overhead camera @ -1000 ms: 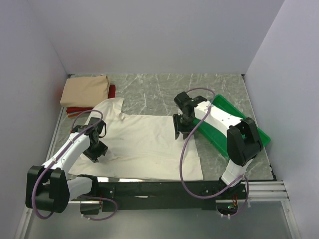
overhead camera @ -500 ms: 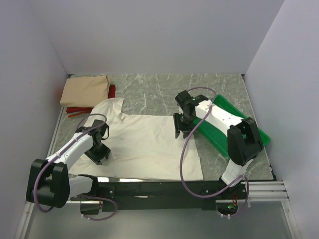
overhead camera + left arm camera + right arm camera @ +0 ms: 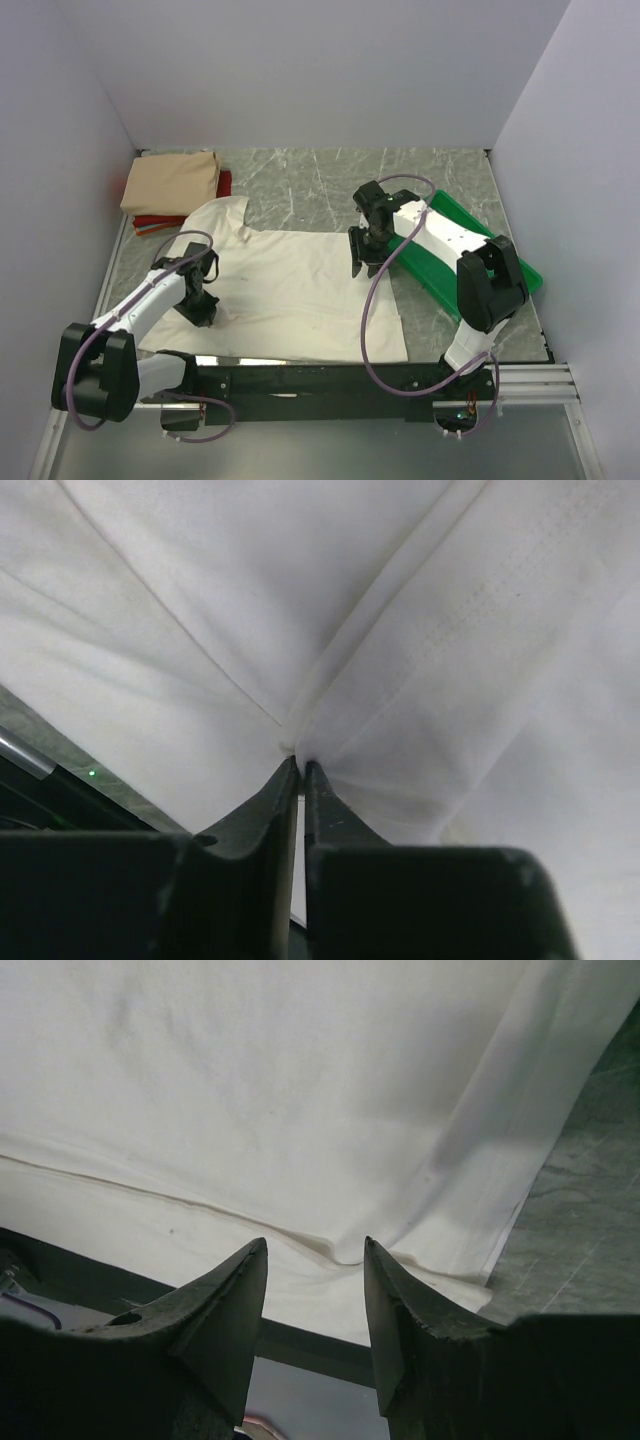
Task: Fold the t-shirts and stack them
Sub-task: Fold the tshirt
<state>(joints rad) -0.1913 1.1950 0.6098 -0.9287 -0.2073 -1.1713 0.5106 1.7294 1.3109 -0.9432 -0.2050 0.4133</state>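
The cream t-shirt [image 3: 290, 290] lies spread flat across the middle of the table. My left gripper [image 3: 203, 312] sits at its left edge and is shut, pinching a fold of the cream fabric [image 3: 300, 742] between its tips. My right gripper [image 3: 362, 262] hovers over the shirt's upper right edge with its jaws open; the cloth [image 3: 300, 1110] lies below them. The tan t-shirt [image 3: 172, 181] lies folded in the back left corner on top of the red t-shirt [image 3: 160, 222].
A green plastic tray [image 3: 500, 255] lies at the right, partly under my right arm. Grey walls close in the back and both sides. A black rail runs along the near edge of the table [image 3: 300, 180].
My left gripper has slid a little right and forward along the shirt's left edge and closed on the fabric. My right gripper has barely moved.
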